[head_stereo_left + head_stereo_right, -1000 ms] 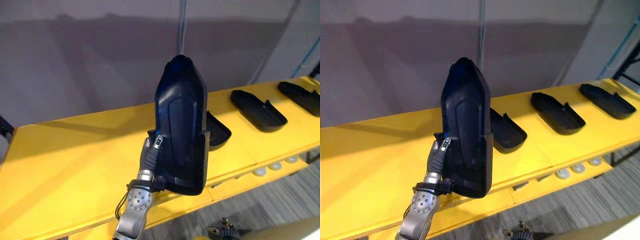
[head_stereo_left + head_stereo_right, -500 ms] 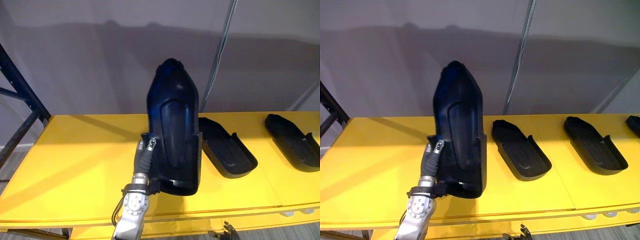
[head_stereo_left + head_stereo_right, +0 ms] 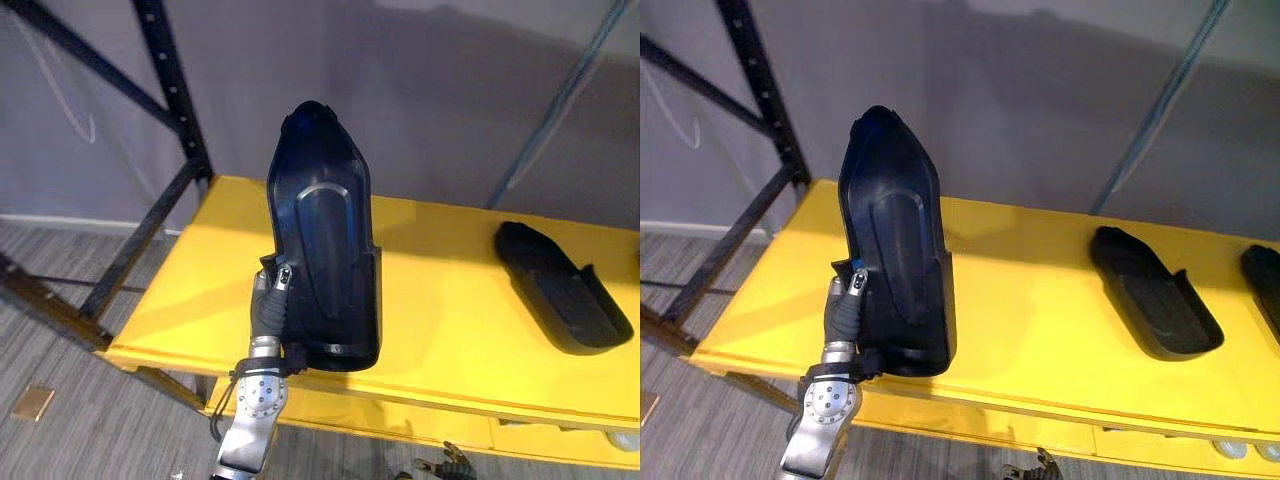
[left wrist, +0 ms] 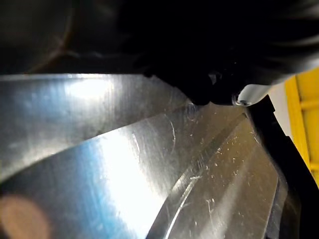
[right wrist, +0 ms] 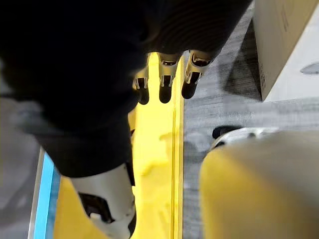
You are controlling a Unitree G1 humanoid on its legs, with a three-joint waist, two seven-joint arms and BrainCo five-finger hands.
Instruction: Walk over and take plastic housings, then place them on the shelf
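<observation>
Yellow shelf's bare left end has swung into view: room for the housing my left hand clamps; right hand slack.

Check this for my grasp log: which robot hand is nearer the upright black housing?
Left. The left robot hand grips the upright housing at its lower edge; the right robot hand hangs empty, apart from it.

A workshop or storeroom, it seems. A flat yellow shelf board meets a dark perforated steel upright, over grey striped carpet.
</observation>
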